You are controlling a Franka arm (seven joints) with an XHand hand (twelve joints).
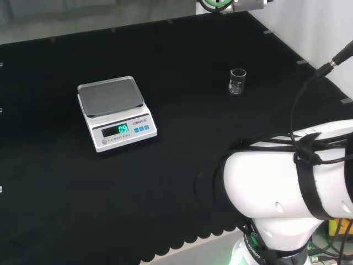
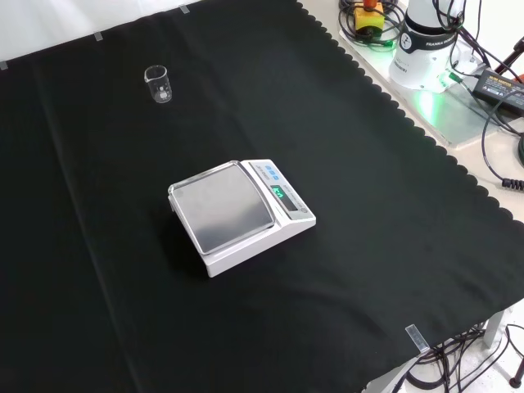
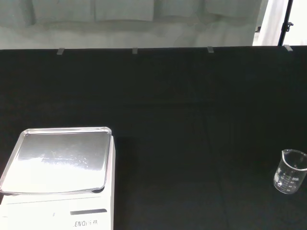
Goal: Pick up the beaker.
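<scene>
Hand's state cannot be told — beaker (image 1: 237,80) stands upright, alone on the cloth (image 1: 182,138).

Scale (image 3: 57,191): in the wrist view we see its front cut off by the picture's edge, the display out of frame.
Beaker (image 1: 237,80): too small and clear in the head view for us to tell whether it holds anything; its printed marks are too fine for us to make out.
Arm link (image 1: 292,176): we see it cut off at the head view's right edge, hiding the tabletop (image 1: 165,182) behind it.
Arm base (image 2: 426,49): cropped by the front view's top edge.
</scene>
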